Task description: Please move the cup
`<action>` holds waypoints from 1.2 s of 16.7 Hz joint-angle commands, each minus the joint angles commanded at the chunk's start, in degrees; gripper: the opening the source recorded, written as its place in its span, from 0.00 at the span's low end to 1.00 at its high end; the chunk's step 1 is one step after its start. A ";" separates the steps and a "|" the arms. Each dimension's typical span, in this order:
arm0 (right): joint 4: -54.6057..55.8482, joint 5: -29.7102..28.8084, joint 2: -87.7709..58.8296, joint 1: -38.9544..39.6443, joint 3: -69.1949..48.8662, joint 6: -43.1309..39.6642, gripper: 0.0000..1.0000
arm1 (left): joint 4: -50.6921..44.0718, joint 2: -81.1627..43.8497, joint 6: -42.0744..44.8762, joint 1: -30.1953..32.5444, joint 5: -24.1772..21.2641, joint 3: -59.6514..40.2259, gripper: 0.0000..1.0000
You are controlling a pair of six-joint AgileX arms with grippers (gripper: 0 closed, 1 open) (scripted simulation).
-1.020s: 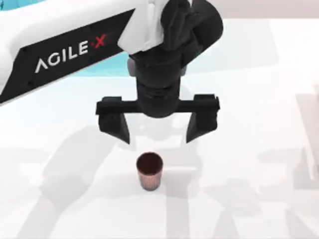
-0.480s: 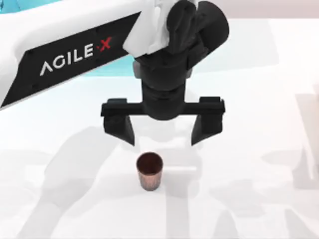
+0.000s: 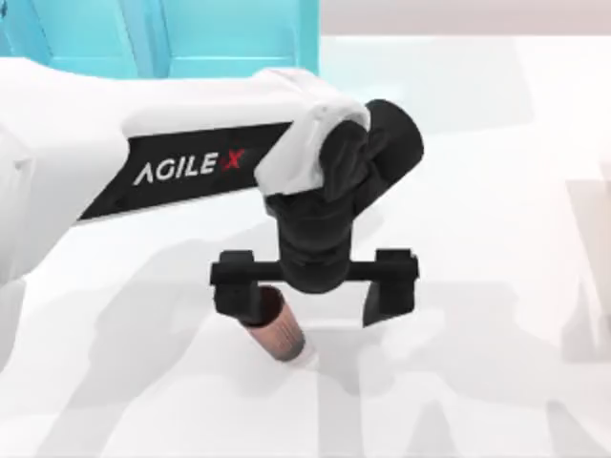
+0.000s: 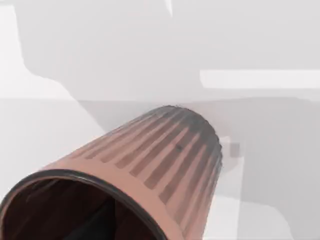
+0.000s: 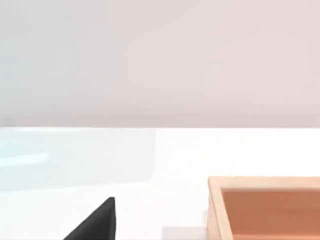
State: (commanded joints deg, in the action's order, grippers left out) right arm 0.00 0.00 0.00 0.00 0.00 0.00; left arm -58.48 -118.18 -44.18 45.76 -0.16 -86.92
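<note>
Fingers of the left gripper (image 3: pixel 315 301) are being held spread wide above the white tabletop (image 3: pixel 496 286), one on either side of the wrist, with nothing clasped between them. The cup (image 3: pixel 279 330) is tilted on the tabletop near the middle of the top view, its upper part being covered by the left finger (image 3: pixel 239 298), so that the ribbed copper wall is being seen just below and beside that finger; whether the finger is touching the rim cannot be told. The right finger (image 3: pixel 387 298) is being held well apart from the cup. In the left wrist view the cup (image 4: pixel 150 165) is being seen close up, its dark rim and interior nearest the camera and its ribbed wall tapering away toward the tabletop (image 4: pixel 260 150). In the right wrist view a wooden box (image 5: pixel 265 207) is being shown on the tabletop, along with a black finger tip (image 5: pixel 97 222); whether the right gripper's fingers are released or clenched cannot be told.
</note>
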 joint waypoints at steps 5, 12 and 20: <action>0.00 0.00 0.00 0.00 0.00 0.00 1.00 | 1.76 -0.42 -0.02 0.03 0.00 1.66 1.00; 0.00 0.00 0.00 0.00 0.00 0.00 1.00 | 1.76 -0.42 -0.02 0.03 0.00 1.66 0.55; 0.00 0.00 0.00 0.00 0.00 0.00 1.00 | 1.76 -0.42 -0.02 0.03 0.00 1.66 0.00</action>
State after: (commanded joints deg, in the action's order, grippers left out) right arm 0.00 0.00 0.00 0.00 0.00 0.00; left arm -56.71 -118.60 -44.21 45.79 -0.17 -85.26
